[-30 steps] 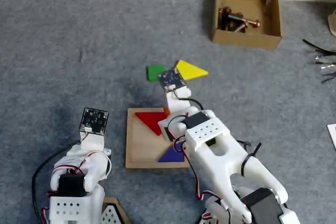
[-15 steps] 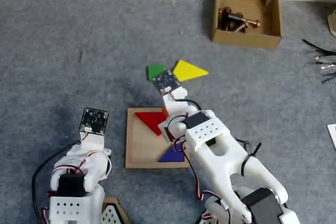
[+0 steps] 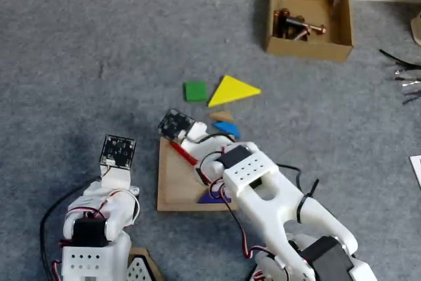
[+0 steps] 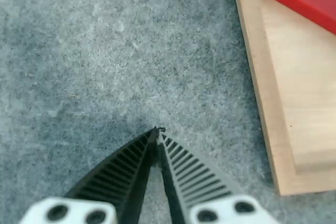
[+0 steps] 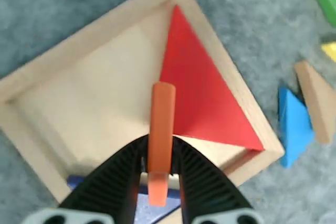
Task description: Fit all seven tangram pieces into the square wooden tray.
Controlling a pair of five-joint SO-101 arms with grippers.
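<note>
The right gripper (image 5: 159, 148) is squeezing the orange piece (image 5: 161, 124) above the red triangle (image 5: 197, 98) in the tray (image 5: 86, 31). The purple triangle (image 3: 214, 197) is in too. The green square (image 3: 195, 91), yellow triangle (image 3: 231, 90), tan piece (image 3: 222, 116) and blue piece (image 3: 226, 127) are waiting outside. The left gripper (image 4: 157, 132) is closed, empty.

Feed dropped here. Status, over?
Right tool shut on orange piece, above tray. Left tool shut, over carpet beside tray. Red triangle in tray beneath it.

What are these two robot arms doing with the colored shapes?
The right gripper holds an orange piece above the wooden tray, where a red triangle and a dark blue piece already lie. The green square, yellow triangle, tan triangle and blue triangle wait on the carpet beyond the tray. The left gripper is shut, empty, over the carpet beside the tray.
</note>
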